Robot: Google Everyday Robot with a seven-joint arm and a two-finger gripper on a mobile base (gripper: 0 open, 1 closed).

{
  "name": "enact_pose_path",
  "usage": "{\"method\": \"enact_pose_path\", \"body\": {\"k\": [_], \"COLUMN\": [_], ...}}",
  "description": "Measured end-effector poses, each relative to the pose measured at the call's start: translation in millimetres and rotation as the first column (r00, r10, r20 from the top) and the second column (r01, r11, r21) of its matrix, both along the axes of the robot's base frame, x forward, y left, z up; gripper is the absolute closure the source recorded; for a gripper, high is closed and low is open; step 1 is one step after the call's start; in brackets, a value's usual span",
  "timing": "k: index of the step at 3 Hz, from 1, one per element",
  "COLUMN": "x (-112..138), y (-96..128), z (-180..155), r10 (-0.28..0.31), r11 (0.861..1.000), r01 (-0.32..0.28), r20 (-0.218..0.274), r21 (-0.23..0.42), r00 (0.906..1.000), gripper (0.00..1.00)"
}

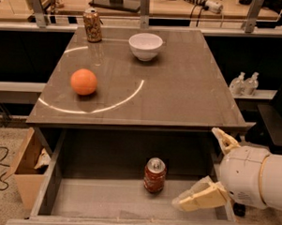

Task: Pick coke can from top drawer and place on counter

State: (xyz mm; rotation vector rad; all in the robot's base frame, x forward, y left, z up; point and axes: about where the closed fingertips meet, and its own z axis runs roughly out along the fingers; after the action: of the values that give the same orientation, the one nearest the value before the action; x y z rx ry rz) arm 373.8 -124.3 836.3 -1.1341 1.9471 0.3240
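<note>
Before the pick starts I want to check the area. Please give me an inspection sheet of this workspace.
Surface: counter, glossy, with a curved light reflection.
Job's things: coke can upright in the open top drawer.
Clutter: orange, white bowl, brown-gold can on the counter.
Gripper: gripper open, at the drawer's right end, apart from the can.
Cables: black cable on the floor, left.
Surroundings: cardboard box left of drawer; two bottles at right.
</note>
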Motion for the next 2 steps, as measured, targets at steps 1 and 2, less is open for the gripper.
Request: {"method": "enact_pose_path", "body": {"k": [1,2], "x": [0.0,-0.6], "y": [3.2,10.3], "z": [-1.9,-15.9], "r10": [0.006,0.016], "r11": [1.0,0.997], "r01": [-0.006,-0.015], "r20": [-0.004,-0.01], "r21": [0.012,0.074], "r00": [1.0,0.9998], "gripper": [0.0,0.0]}}
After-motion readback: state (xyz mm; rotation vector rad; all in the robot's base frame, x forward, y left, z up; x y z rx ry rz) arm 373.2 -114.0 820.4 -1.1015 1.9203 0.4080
